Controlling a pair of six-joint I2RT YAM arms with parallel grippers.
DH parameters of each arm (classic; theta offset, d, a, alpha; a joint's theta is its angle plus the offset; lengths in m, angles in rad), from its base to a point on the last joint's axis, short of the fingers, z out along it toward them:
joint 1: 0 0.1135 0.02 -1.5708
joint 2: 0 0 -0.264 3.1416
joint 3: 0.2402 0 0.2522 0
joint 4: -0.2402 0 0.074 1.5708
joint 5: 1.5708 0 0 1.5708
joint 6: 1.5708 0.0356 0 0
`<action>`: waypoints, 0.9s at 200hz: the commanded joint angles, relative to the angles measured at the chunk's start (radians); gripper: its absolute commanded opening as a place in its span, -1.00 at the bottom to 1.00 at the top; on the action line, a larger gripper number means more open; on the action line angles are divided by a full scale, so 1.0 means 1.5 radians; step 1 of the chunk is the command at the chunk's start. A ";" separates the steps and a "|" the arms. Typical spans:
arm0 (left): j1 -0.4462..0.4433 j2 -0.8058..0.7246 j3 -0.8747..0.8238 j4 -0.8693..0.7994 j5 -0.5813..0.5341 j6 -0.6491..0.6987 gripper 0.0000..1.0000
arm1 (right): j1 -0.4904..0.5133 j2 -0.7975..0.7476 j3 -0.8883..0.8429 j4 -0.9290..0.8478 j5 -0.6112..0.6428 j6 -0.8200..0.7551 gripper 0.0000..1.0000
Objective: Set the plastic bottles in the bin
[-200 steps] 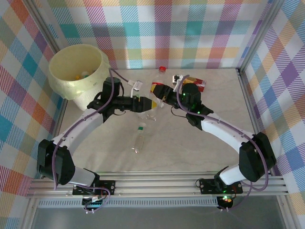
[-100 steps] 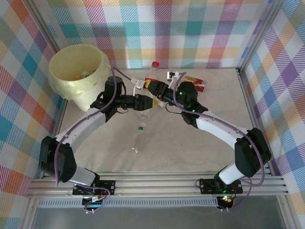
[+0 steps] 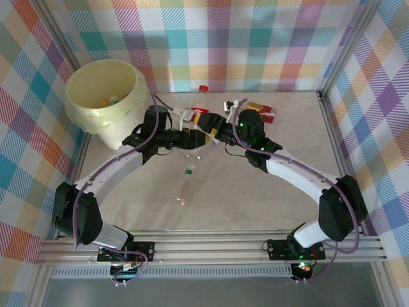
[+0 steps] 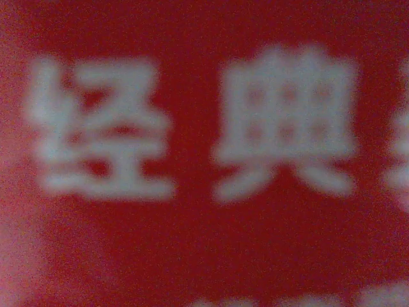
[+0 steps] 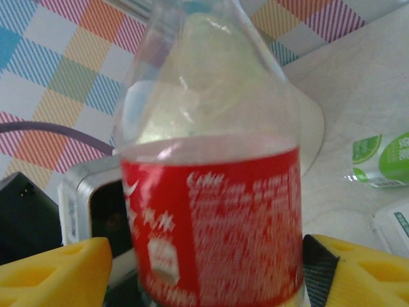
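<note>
A clear plastic bottle [image 3: 200, 110] with a red cap and red label is held upright above the table between both grippers. My left gripper [image 3: 193, 135] is shut on its lower body, and its red label [image 4: 204, 243] presses close to the left wrist camera. My right gripper [image 5: 208, 268] stands open around the same bottle [image 5: 211, 192]; the left yellow finger [image 5: 57, 275] is a little clear of the label. The pale-yellow bin [image 3: 89, 118] stands at the far left with bottles inside. A green-capped bottle [image 3: 186, 185] lies on the table nearer the bases.
A crushed clear bottle [image 3: 192, 153] lies under the joined grippers. A red and orange packet [image 3: 262, 112] sits at the back right. In the right wrist view a green-labelled bottle [image 5: 380, 160] lies on the table at the right. Checked walls enclose the table.
My right arm carried the red-labelled bottle left to the left gripper. The left gripper shut on it, and the right jaws have loosened from it.
</note>
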 commanded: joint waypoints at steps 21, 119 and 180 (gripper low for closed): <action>0.000 -0.030 0.021 -0.033 -0.128 0.030 -0.07 | 0.001 -0.048 -0.001 -0.062 0.010 -0.068 0.78; 0.038 -0.120 0.094 -0.215 -0.532 0.094 -0.07 | 0.001 -0.164 -0.084 -0.175 0.163 -0.182 0.99; 0.069 -0.146 0.184 -0.238 -0.689 0.164 -0.08 | 0.001 -0.205 -0.124 -0.175 0.213 -0.208 0.99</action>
